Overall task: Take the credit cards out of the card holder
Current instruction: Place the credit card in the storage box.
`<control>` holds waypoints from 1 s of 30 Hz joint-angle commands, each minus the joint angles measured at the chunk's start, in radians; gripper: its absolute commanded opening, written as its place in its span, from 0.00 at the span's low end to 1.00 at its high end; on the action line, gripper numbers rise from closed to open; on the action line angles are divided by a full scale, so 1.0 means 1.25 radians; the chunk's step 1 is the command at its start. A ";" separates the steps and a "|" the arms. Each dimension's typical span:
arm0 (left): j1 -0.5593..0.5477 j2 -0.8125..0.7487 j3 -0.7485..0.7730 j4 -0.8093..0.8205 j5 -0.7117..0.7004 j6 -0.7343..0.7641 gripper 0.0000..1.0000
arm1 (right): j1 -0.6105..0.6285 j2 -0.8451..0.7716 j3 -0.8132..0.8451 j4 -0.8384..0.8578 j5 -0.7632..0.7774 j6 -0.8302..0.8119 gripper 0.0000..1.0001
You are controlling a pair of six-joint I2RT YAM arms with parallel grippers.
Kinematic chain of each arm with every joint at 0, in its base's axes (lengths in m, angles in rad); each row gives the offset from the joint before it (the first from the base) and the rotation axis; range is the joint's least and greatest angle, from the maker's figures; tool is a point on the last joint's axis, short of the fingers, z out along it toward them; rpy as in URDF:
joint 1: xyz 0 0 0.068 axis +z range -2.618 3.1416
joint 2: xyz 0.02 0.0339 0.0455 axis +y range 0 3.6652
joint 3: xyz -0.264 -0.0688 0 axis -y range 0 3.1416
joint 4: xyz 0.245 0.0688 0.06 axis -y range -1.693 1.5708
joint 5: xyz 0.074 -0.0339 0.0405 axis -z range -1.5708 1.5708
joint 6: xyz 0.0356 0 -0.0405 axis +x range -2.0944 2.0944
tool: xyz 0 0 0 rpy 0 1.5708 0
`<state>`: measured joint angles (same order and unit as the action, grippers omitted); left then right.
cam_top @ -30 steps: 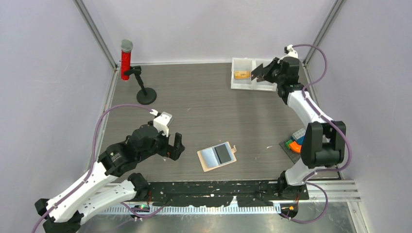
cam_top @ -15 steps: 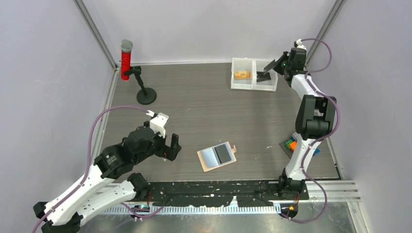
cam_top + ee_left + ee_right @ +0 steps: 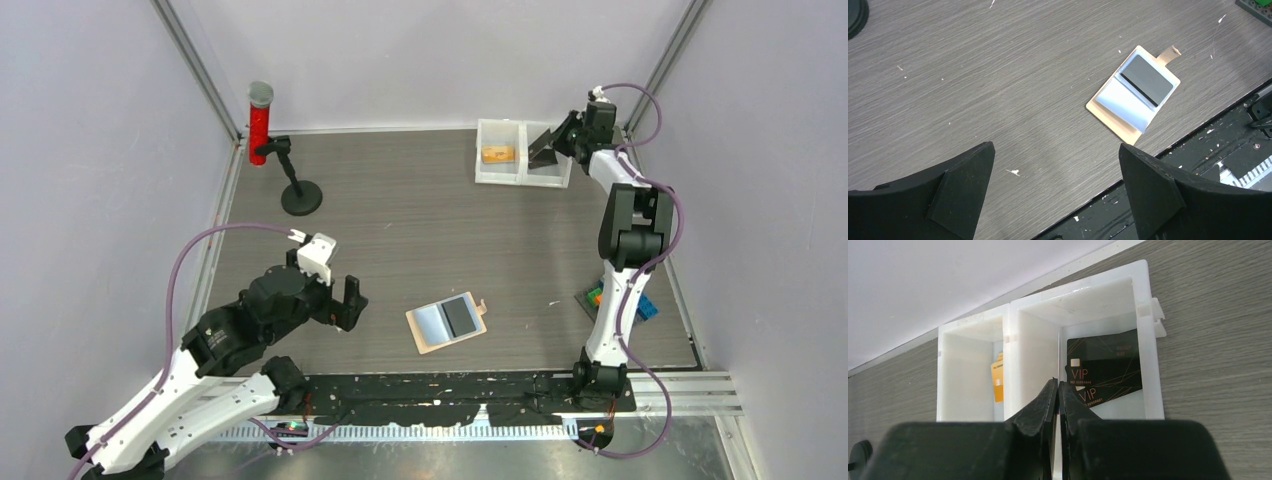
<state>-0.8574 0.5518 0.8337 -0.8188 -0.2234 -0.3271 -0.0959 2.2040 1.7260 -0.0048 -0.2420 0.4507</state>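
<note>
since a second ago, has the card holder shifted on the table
No. The card holder lies at the same spot just behind the black front rail.

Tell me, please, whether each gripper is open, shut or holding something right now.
The left gripper is open and holds nothing.
The right gripper is shut, with a dark card held between its fingers.

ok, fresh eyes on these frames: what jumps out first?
The card holder lies open near the front edge of the table, with one dark card in the pocket on its snap-tab side. At the far right, two black VIP cards lie in the right compartment of a white bin, with the right gripper poised at it, fingers pressed together. The left gripper hangs wide open to the holder's left.
</note>
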 commanded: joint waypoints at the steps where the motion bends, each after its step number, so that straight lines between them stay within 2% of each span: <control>1: 0.001 -0.005 0.007 0.037 -0.018 0.019 0.99 | 0.001 0.026 0.062 0.015 -0.031 0.010 0.12; 18: 0.001 -0.019 0.010 0.035 -0.039 0.014 0.99 | 0.001 0.089 0.151 -0.043 -0.045 0.028 0.17; 26: 0.001 -0.007 0.016 0.035 -0.022 0.011 0.99 | 0.001 0.070 0.138 -0.044 -0.019 0.029 0.22; 30: 0.001 -0.016 0.015 0.031 -0.028 0.005 0.99 | 0.001 0.060 0.171 -0.088 -0.008 0.022 0.22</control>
<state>-0.8574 0.5388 0.8337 -0.8059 -0.2470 -0.3241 -0.0959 2.3146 1.8694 -0.0860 -0.2783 0.4808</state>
